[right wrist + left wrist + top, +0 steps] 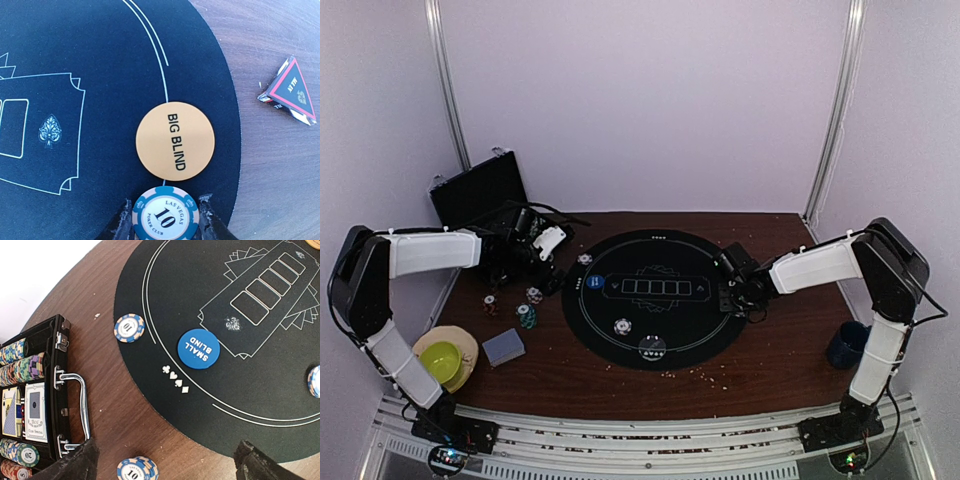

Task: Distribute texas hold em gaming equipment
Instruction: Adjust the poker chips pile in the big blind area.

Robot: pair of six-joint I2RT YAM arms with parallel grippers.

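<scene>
Surface: brown wooden table (760,370) between pale walls, with a round black felt mat (692,322) at its centre.
Right gripper (164,214): at the mat's right rim, one finger pressed against each side of the 10 chip (165,216), pinching it by the edge.
Chip's lie: face up and flat, just beside the orange BIG BLIND disc (175,141). Whether it rested on the felt or hung just above it could not be told.
Key relation: the disc lay straight ahead of the fingertips, so any forward push would likely nudge it.
Nearer arm: the right, by far.
Left gripper (167,454): spread wide and holding nothing, above the mat's left rim near the blue SMALL BLIND disc (198,348) and the black case (56,390).
Open room: bare felt toward the centre; the rim close on the outer side, then wood, with a triangular card (290,92) well apart.
</scene>
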